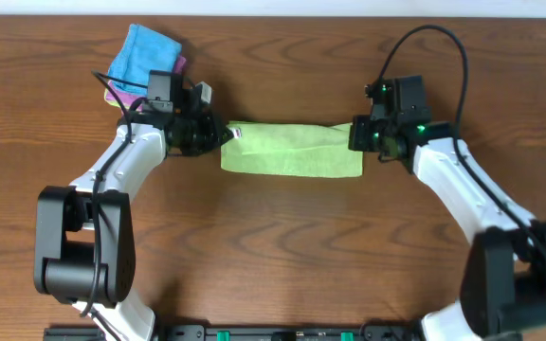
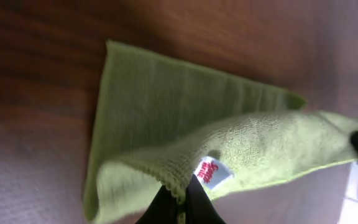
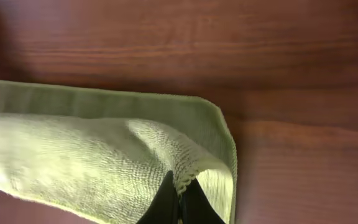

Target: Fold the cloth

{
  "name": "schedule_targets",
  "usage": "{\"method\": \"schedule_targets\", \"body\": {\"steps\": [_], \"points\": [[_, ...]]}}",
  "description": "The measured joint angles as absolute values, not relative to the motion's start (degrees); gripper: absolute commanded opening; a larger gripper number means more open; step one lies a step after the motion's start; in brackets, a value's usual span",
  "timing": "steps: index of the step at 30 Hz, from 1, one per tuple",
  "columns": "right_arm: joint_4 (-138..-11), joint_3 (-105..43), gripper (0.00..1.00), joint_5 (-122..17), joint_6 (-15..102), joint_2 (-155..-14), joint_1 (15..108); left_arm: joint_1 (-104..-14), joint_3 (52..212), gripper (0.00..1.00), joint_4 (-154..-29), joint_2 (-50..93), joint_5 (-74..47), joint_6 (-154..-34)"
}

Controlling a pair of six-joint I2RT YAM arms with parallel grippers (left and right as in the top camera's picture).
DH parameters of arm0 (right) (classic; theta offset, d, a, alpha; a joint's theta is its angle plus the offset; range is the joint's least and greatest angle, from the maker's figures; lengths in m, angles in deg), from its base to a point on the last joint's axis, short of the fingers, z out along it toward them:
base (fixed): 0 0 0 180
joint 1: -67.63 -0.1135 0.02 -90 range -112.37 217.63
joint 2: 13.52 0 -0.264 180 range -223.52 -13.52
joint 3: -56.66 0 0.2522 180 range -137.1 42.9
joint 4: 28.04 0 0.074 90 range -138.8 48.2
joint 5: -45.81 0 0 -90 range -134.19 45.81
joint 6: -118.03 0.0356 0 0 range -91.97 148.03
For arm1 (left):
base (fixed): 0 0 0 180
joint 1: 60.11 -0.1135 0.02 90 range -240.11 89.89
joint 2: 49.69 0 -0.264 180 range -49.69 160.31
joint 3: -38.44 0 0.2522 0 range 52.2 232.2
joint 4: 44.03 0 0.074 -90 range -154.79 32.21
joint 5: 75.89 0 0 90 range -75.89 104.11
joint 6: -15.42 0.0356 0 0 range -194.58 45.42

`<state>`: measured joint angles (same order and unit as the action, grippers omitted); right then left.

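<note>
— Black fingertips fill the bottom of the left wrist view, pressed together on the hem of the green cloth. So the left gripper is clamped on that cloth, right beside a white label with red print.

— And the other side?

— Much the same. The right gripper pinches the hem at its own end, fingers closed with the fabric between them. The held layer arches up over the layer lying flat on the table.

— Where does the cloth sit overall?

— From overhead it is a long strip stretched between the two grippers, around the middle of the table and a little toward the far side. It is already doubled, a raised upper layer over a flat lower one, and its near long edge rests on the wood.

— Anything else on the table?

— A blue cloth lies crumpled at the far left, just behind the left arm, with a pink cloth peeking out beneath it. Both are apart from the green one.

— Can you read the label?

— No, the print is too blurred. It sits at the pinched left corner.
</note>
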<state>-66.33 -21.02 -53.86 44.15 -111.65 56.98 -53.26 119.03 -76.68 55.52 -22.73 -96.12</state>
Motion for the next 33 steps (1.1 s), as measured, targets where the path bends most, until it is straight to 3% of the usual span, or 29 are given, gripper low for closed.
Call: {"method": "schedule_targets", "body": {"steps": [26,28,29,30,31,33], "points": [[-61.2,-21.0,0.01,-51.2,44.4,-117.3,56.9,-53.1,119.0,0.06,-65.2,62.5,-17.1,-97.1],[-61.0,-21.0,0.08,-51.0,44.4,-117.3,56.9,-53.1,119.0,0.19,-65.1,62.7,-16.8,-97.0],[-61.0,-21.0,0.18,-50.7,44.6,-117.3,56.9,-53.1,119.0,0.30,-65.0,62.7,-16.4,-96.9],[-61.0,-21.0,0.36,-50.3,44.7,-117.3,56.9,-53.1,119.0,0.45,-64.9,62.7,-15.7,-97.4],[-61.0,-21.0,0.46,-49.8,44.9,-117.3,56.9,-53.1,119.0,0.52,-64.9,62.7,-15.2,-97.3],[-61.0,-21.0,0.54,-49.3,45.1,-117.3,56.9,-53.1,119.0,0.64,-64.9,62.7,-14.4,-97.4]]}}
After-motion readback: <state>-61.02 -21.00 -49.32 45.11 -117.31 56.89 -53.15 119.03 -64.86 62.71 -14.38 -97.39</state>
